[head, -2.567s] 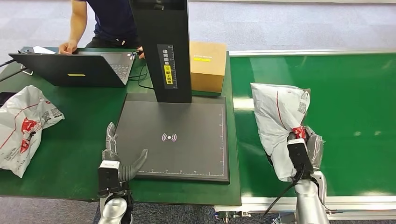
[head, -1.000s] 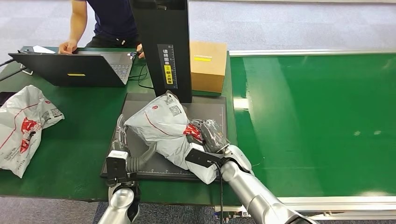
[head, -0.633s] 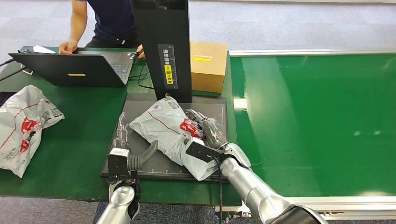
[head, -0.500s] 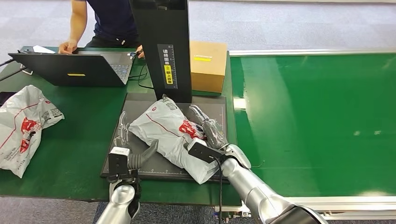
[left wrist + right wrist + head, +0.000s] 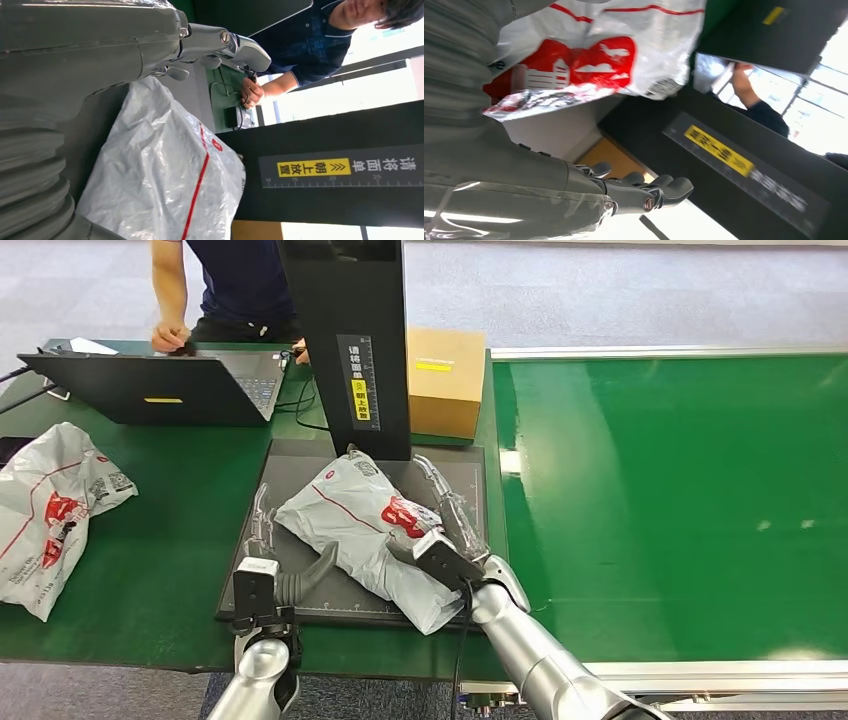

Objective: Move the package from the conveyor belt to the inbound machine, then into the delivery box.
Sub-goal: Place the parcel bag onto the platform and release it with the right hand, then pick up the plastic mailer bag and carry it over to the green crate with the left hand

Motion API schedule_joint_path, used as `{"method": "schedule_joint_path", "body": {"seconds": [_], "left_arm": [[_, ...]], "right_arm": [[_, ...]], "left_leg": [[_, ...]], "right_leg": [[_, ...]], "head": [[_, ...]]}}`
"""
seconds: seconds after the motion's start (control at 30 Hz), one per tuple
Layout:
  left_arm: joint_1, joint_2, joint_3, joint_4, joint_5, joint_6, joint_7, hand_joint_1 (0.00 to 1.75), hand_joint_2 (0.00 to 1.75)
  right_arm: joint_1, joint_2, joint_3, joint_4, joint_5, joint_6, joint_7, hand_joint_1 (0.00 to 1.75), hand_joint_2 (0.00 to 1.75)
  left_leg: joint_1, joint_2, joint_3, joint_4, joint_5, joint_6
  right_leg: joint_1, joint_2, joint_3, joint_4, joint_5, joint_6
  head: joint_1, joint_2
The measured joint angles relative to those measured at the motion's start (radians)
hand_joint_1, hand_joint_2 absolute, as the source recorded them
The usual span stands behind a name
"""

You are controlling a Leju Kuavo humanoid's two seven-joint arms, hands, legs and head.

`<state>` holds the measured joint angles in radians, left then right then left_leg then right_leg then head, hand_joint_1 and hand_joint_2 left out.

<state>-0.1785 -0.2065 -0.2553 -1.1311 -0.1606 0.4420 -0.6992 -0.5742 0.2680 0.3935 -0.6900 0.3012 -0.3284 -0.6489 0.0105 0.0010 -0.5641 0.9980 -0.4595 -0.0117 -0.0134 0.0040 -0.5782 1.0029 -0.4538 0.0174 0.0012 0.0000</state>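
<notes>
We note that the grey-white courier bag (image 5: 362,525), which 2.6 s ago was still held over the green conveyor belt (image 5: 680,490), now lies flat on the dark scan plate of the inbound machine (image 5: 300,465), at the foot of its black column. The right hand (image 5: 448,518), closed on the bag's right end 1.0 s ago, has opened: its fingers (image 5: 644,192) reach straight out beside the bag and hold nothing, and the bag has settled lower on the plate since then. The left hand (image 5: 285,555) has crept in from the plate's near-left corner and now rests with fingers apart just beside the bag's left edge, thumb toward it; we see no grip. We judge the first leg, belt to machine, done; the scan and the move to the delivery box remain, and we cannot make out any delivery box from here. Count: one courier bag on the plate; one second bag (image 5: 55,505) lying on the green table at far left; one cardboard box (image 5: 445,380) behind the column; one laptop (image 5: 160,385); one person (image 5: 230,285), whose hand has shifted along the laptop's far edge; two robot hands, both empty.
</notes>
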Motion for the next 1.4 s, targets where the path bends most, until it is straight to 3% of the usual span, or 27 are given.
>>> {"method": "schedule_joint_path", "body": {"seconds": [0.23, 0.6, 1.13, 1.4], "left_arm": [[0.008, 0.003, -0.001, 0.000, -0.007, -0.004, 0.000, 0.00, 1.75], [0.028, 0.017, 0.000, -0.009, -0.039, 0.030, 0.000, 0.00, 1.75], [0.037, 0.040, 0.024, -0.045, -0.210, 0.030, 0.001, 0.00, 1.75], [0.005, 0.048, 0.026, -0.042, -0.387, -0.029, 0.090, 0.00, 1.75]], "right_arm": [[0.091, -0.032, 0.037, -0.195, -0.099, -0.051, 0.000, 0.00, 1.75], [0.219, -0.092, 0.047, -0.374, -0.110, -0.128, 0.000, 0.00, 1.75], [0.427, -0.148, -0.116, -0.594, -0.078, -0.130, 0.008, 0.00, 1.75], [0.486, -0.149, -0.195, -0.683, -0.059, -0.093, 0.009, 0.00, 1.75]], "left_leg": [[0.000, 0.000, 0.000, 0.000, 0.000, 0.000], [0.000, 0.000, 0.000, 0.000, 0.000, 0.000], [0.000, 0.000, 0.000, 0.000, -0.001, 0.000], [0.000, 0.000, 0.000, 0.000, -0.001, 0.000]], "right_leg": [[0.000, 0.000, 0.000, 0.000, 0.000, 0.000], [0.000, 0.000, 0.000, 0.000, 0.000, 0.000], [0.000, 0.000, 0.000, 0.000, 0.000, 0.000], [0.000, 0.000, 0.000, 0.000, 0.000, 0.000]], "head": [[0.000, 0.000], [0.000, 0.000], [0.000, 0.000], [0.000, 0.000]]}}
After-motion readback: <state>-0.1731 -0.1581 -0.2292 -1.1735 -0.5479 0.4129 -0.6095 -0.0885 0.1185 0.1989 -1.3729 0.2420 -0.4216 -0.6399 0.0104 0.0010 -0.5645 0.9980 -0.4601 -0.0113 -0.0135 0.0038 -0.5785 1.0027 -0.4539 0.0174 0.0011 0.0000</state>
